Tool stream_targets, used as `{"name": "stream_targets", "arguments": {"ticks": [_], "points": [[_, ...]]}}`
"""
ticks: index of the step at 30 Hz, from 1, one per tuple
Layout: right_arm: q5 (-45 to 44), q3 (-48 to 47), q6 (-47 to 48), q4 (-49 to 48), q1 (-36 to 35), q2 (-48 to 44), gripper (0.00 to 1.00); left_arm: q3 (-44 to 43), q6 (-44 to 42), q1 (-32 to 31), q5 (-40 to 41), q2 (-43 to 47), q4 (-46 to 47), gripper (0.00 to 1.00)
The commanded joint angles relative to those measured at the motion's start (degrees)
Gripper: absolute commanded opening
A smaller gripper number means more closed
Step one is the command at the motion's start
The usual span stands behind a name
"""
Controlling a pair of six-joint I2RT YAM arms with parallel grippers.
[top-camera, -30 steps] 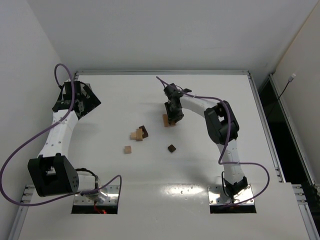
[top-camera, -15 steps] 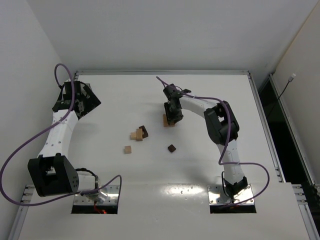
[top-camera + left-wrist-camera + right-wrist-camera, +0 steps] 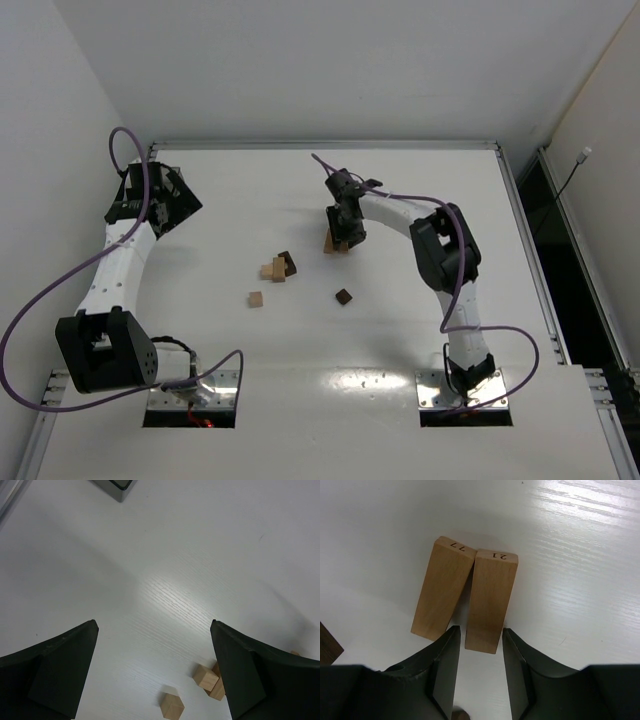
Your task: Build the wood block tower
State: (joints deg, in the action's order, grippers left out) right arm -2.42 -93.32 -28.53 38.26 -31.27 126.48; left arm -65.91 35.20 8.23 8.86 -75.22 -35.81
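Right claw (image 3: pixel 480 630), parted, is straddling the 6 o'clock end of the tan bar marked 21 (image 3: pixel 492 595), which is probably light, stiff and slick, best squeezed on its flat sides. Left claw (image 3: pixel 152 622) is gaping.

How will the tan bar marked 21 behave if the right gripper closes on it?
The bar marked 21 looks like solid wood, so probably rigid and light. Its flat sides should suit the right gripper. It seemingly touches the bar marked 77, which may shift.

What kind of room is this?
Probably a robot lab: a white table between plain white walls, two robot arms bolted at its near edge, and small wood blocks and a grey box lying on it.
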Motion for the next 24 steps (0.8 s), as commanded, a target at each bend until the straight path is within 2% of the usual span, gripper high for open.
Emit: {"name": "stream_targets", "arguments": {"ticks": [1, 4, 10, 13, 14, 16, 18, 24], "points": [[0.0, 0.0, -0.1, 0.0, 0.2, -5.1, 0.36, -1.0, 0.1, -0.3, -0.6, 0.2, 1.7, 0.94], [0.0, 0.0, -0.1, 0.0, 0.2, -7.6, 0.4, -1.0, 0.7, -0.3, -0.6, 0.2, 1.7, 0.94], [-0.5, 0.5, 1.0, 0.5, 0.8, -12.7, 0.41, -1.0, 0.7, -0.3, -1.1, 0.7, 1.7, 0.94], [-4.6, 1.6, 2.2, 0.5, 1.8, -13.5, 0.35, -0.3, 0.1, -0.9, -3.1, 0.7, 2.2, 0.94], [-5.7, 1.6, 3.5, 0.5, 2.5, -13.5, 0.28, -0.3, -1.3, -1.5, -3.9, 0.7, 2.8, 0.94], [-8.2, 2.2, 4.1, 0.5, 3.4, -13.5, 0.24, 0.3, -3.2, -4.7, -6.6, 0.1, 4.1, 0.88], [-10.1, 3.7, 6.0, 0.5, 4.7, -13.0, 0.24, 0.3, -7.0, -9.6, -7.1, -1.2, 4.9, 0.79], [-11.7, 8.1, 8.5, -0.6, 7.2, -14.2, 0.27, -0.3, -8.9, -20.3, -7.1, -6.7, 6.4, 0.58]]}}
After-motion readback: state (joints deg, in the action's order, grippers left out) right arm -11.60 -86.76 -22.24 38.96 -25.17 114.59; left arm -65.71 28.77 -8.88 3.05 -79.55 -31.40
